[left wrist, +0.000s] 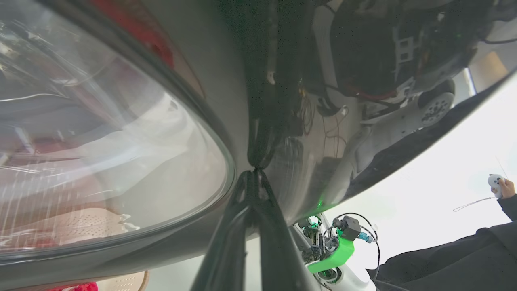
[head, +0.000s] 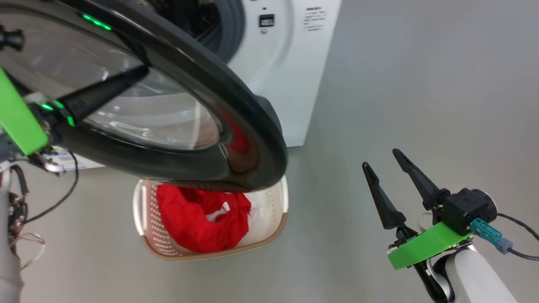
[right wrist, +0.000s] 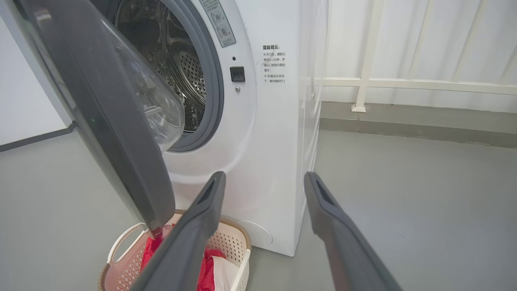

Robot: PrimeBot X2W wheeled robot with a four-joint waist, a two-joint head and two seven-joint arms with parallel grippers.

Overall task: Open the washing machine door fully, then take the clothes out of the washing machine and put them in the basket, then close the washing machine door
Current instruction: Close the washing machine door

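The door point(head: 252, 126) stood half open and took up the upper left of the head view. The left gripper point(left wrist: 254, 171) had its two fingers pressed together, and their tips touched the shiny black rim. It pinched nothing. The right gripper point(head: 380, 159) hung at the lower right with its fingers spread wide and nothing between them. The red clothes point(head: 198, 219) lay in the basket point(head: 141, 210), low in the middle. The basket sat right under the door's bottom edge, just beside the washer point(head: 294, 84).

I thought the tips could slip, because the rim looked smooth and they only pushed on it. Then the door might stop before it shut. The door's edge could also catch the basket, or a bit of red cloth poking up, as they sat so close. In the right wrist view I could not tell if they touched.

The door hid the top part of the basket. Only some of the drum point(right wrist: 190, 68) showed, so I could not tell if more clothes were inside. The left arm was cut off at the left edge. A person's hand point(left wrist: 505, 188), at the right edge of the left wrist view, held something small and pale that I could not make out.
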